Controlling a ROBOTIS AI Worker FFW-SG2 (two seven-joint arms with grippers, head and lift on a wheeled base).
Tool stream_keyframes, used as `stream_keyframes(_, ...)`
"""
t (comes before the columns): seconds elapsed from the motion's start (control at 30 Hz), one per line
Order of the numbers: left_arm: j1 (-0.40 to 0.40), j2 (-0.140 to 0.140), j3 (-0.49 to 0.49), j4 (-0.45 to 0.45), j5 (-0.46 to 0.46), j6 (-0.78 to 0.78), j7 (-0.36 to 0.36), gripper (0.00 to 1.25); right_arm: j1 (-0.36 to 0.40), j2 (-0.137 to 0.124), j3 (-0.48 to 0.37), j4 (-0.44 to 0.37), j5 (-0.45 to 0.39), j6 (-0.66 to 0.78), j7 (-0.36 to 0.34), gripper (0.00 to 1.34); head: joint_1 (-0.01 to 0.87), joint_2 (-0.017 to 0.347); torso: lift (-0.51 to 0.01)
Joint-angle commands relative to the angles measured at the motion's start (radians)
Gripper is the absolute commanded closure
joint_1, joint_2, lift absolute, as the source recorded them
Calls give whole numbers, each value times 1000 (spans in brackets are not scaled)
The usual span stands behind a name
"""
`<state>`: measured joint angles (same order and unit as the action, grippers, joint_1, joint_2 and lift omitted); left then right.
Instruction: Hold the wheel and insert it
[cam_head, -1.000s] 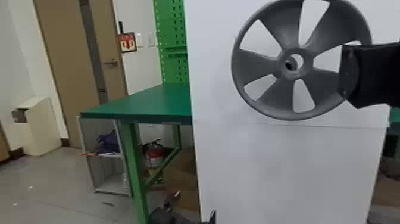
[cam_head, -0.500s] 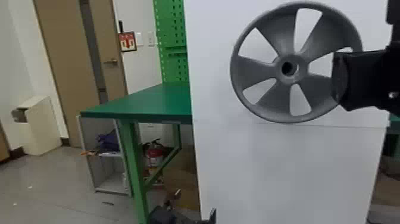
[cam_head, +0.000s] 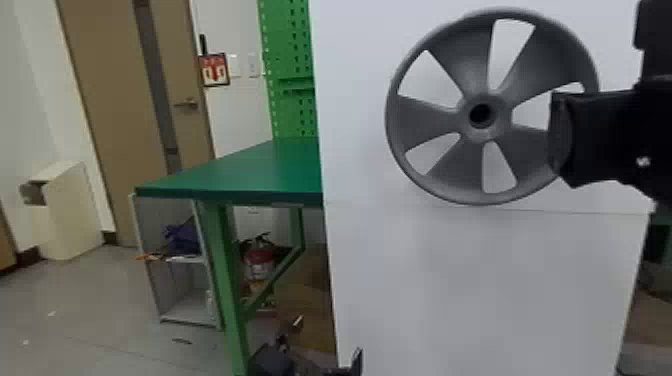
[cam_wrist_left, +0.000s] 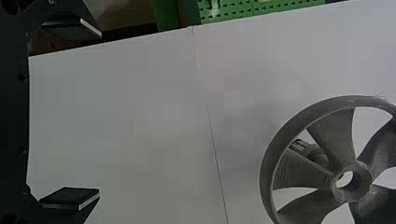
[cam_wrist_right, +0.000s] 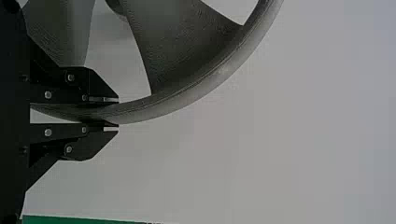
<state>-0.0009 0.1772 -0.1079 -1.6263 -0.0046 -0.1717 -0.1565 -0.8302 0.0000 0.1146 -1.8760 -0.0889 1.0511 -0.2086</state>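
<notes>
A gray five-spoke wheel (cam_head: 465, 185) stands upright before a large white panel (cam_head: 450, 290), gripped at its rim by the right gripper (cam_head: 560, 132), which reaches in from the right edge of the head view; the jaws are drawn nearly together, one on either side of the rim, with the rim pinched between them; the round bore of the hub (cam_head: 492, 132) looks dark in the head view, while pale light shows through it in the left wrist view; there, a gray cylindrical fitting (cam_wrist_left: 315, 153) appears behind the wheel, seen through a gap between spokes; whether it touches the wheel cannot be told. The left gripper (cam_head: 329, 335) is low at the bottom edge of the head view, in front of the panel's lower left corner; its jaws are spread wide and empty. Beside the panel, at left, is a green-topped workbench (cam_head: 240, 170), with a green pegboard (cam_head: 292, 115) rising behind; a red fire extinguisher (cam_head: 259, 262) stands beneath the bench, near an open gray shelf unit (cam_head: 187, 312); farther back are a brown door (cam_head: 110, 100) and a cream-colored box (cam_head: 70, 215) on the floor.
</notes>
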Motion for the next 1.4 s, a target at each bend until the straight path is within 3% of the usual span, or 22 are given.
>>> stream_keyframes(0.0,-2,1,1,0,0,-2,0,99,-3,1,0,20,0,-26,0,1222,301,310,-485)
stream_keyframes(1.37,-11,8,-6,3,3,-8,0,99,-44,1,-10,139,12,-118,0,1222,305,310,-485)
